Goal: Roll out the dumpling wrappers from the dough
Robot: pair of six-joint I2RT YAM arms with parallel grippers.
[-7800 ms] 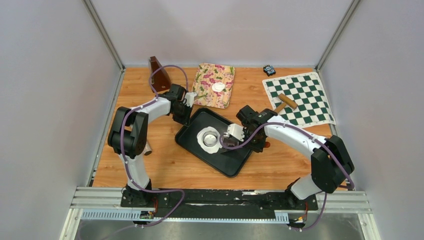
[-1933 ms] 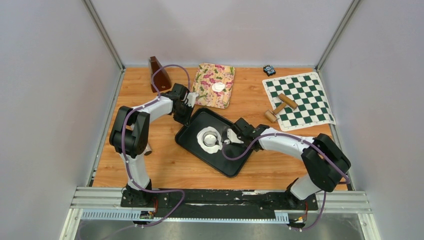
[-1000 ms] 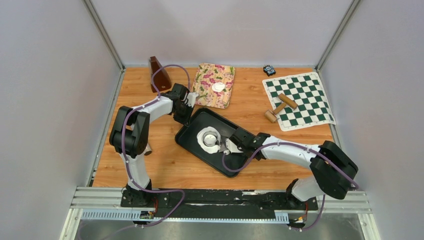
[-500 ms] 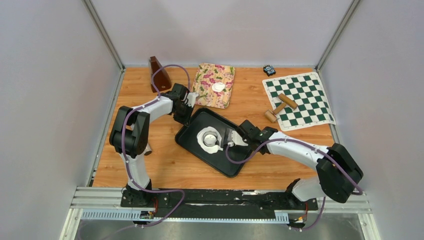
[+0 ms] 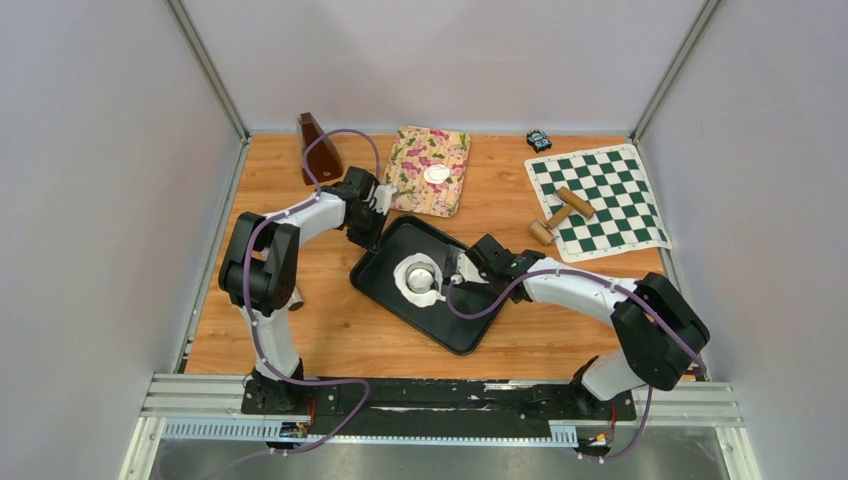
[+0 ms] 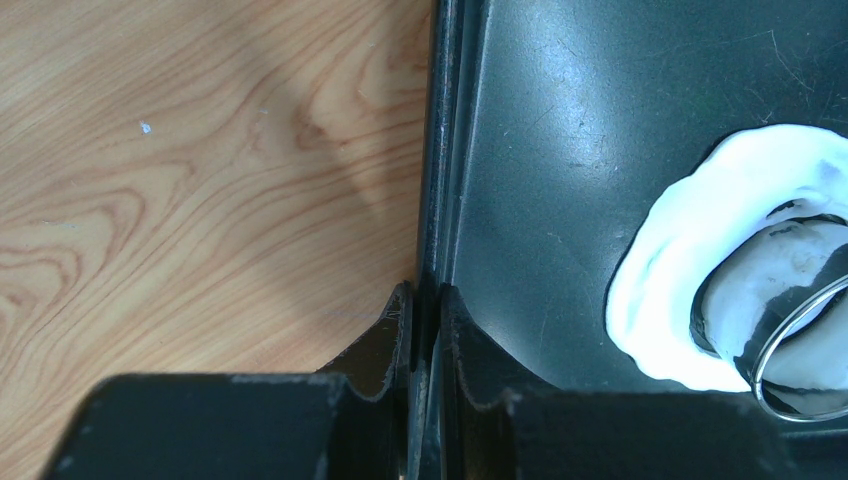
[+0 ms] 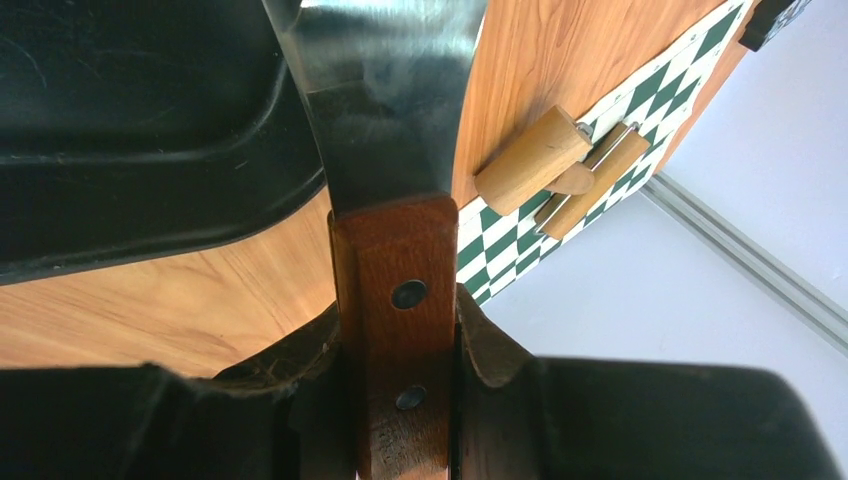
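Note:
A black tray (image 5: 470,325) in the middle of the table holds an irregular white dough sheet (image 5: 404,283) with a metal ring cutter (image 5: 422,277) standing in it. One round white dumpling wrapper (image 5: 436,174) lies on the floral cloth (image 5: 425,195). My left gripper (image 5: 374,226) is shut on the tray's far-left rim (image 6: 437,200), with the dough (image 6: 680,260) and the ring cutter (image 6: 790,330) off to its right. My right gripper (image 5: 464,271) is shut on a scraper's wooden handle (image 7: 398,320). The scraper's metal blade (image 7: 385,100) reaches over the tray (image 7: 150,130) beside the dough.
A wooden rolling pin (image 5: 560,213) lies on the green chessboard mat (image 5: 610,190) at the back right, and shows in the right wrist view (image 7: 535,160). A brown metronome (image 5: 319,148) stands at the back left. A small dark gadget (image 5: 538,139) sits by the back wall.
The right gripper with the scraper has swung from the tray's near right side farther away and a little left, ending beside the dough. The left gripper has kept its hold on the rim.

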